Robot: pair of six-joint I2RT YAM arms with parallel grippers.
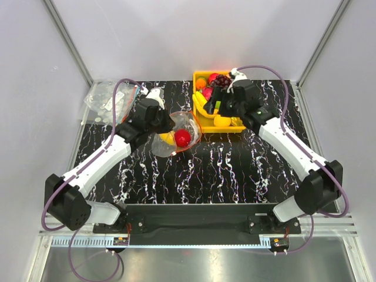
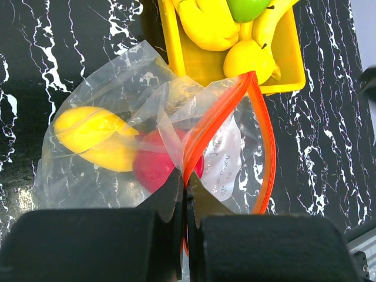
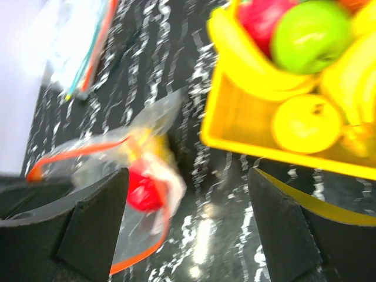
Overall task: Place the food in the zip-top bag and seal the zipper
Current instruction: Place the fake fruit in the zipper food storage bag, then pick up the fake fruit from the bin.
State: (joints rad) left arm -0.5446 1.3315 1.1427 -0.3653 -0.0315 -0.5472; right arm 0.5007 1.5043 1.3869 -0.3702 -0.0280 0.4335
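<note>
1. My left claw (image 2: 185, 205) sits nearest the lens, its fingers pressed tight together on the zipper (image 2: 218, 120), pinching one side of the red-orange strip.
2. The zip-top bag (image 2: 135, 73) lies on the black marbled table (image 2: 59, 35). Its mouth gapes in a loop toward 1 o'clock in my left wrist view.
3. Inside it a yellow fruit (image 2: 94, 138) rests at 9 o'clock, with a red fruit (image 2: 153, 167) against it, just beside my fingers.
4. The yellow tray (image 2: 194, 64) stands at 12 o'clock from the bag (the far end of the zipper loop overlaps its rim; I cannot tell whether they touch).
5. My right claw (image 3: 188, 194) is spread wide and holds nothing. From its wrist, a green apple (image 3: 308, 35) shows in the tray at 1 o'clock and the bag at 8 o'clock.
6. From above, a pile of clear packets (image 1: 108, 100) lies at 10 o'clock from the bag, well apart.
</note>
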